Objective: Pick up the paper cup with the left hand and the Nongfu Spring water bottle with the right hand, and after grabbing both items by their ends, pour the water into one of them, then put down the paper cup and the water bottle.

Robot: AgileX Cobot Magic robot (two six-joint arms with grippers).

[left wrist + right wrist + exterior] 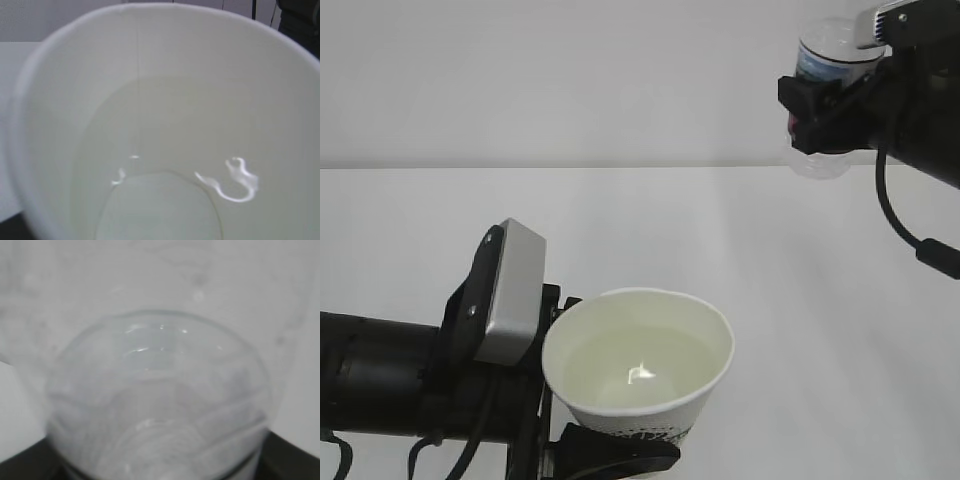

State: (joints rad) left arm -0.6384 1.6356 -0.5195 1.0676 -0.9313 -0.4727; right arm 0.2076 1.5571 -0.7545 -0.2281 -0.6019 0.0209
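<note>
The paper cup (638, 365) hangs low at the centre of the exterior view, tilted a little, with my left gripper (615, 380) shut on its printed lower part. Water (640, 372) lies inside it. In the left wrist view the cup's white inside (160, 90) fills the frame, with water (160, 205) at the bottom; the fingers are hidden there. At the top right my right gripper (820, 115) is shut on the Nongfu Spring water bottle (832, 55), held high above the table. Its clear, blurred body (160, 390) fills the right wrist view.
A white table (770, 300) runs back to a pale wall. A black cable (898, 215) loops down from the right arm. The silver-grey plate (510, 290) of the left wrist sits just left of the cup.
</note>
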